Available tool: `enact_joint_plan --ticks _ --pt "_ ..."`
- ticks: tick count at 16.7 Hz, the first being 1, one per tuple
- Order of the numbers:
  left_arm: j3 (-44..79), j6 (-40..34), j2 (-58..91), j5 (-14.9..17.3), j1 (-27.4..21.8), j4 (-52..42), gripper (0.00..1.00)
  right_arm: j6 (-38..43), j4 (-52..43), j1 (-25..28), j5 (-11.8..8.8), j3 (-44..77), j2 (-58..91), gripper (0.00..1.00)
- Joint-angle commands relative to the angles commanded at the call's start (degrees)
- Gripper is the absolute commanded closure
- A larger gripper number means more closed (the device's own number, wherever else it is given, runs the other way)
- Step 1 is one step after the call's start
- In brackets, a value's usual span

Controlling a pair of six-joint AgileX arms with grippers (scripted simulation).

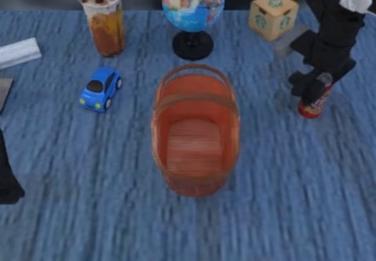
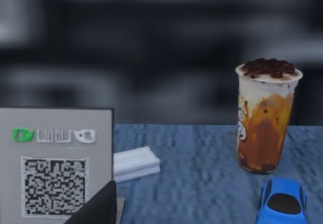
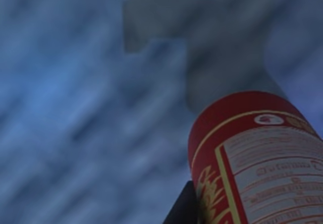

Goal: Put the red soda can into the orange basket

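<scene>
Top view: at the right of the frame, the right gripper [image 1: 317, 90] has its fingers clamped on the red soda can [image 1: 314, 103], away from the orange basket [image 1: 195, 99] in the middle. The left arm rests at the left edge, a dark fingertip showing.

- Right arm: reaches down from the table's far right; right gripper [image 1: 316, 90] set over the top of the red soda can [image 1: 312, 102], one dark finger [image 3: 184, 209] against its side.
- Left arm: parked at the table's left edge, low.
</scene>
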Motion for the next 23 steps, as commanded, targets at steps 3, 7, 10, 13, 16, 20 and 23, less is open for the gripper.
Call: enact_joint_plan --ticks 3,7,10,13,16,20,23 --pt "0.00 0.00 0.00 0.00 0.00 0.00 0.00 0.00 0.00 0.00 0.00 0.00 0.00 1.00" --pt "0.00 0.00 0.00 0.00 0.00 0.00 0.00 0.47 1.74 0.11 -1.16 -0.60 -0.43 1.00" --pt "0.00 0.00 0.00 0.00 0.00 0.00 0.00 2.44 8.98 0.80 -5.68 -3.10 -1.57 1.00" --pt "0.00 0.00 0.00 0.00 0.00 0.00 0.00 5.98 21.62 1.64 -12.86 -7.38 -3.12 1.00" --pt "0.00 0.00 0.00 0.00 0.00 0.00 0.00 10.78 38.57 2.62 -21.94 -13.31 -5.05 1.00" --pt "0.00 0.00 0.00 0.00 0.00 0.00 0.00 18.18 63.98 4.02 -35.29 -22.91 -8.31 1.00" --pt "0.00 0.00 0.00 0.00 0.00 0.00 0.00 23.62 82.30 5.05 -45.09 -30.30 -11.42 1.00"
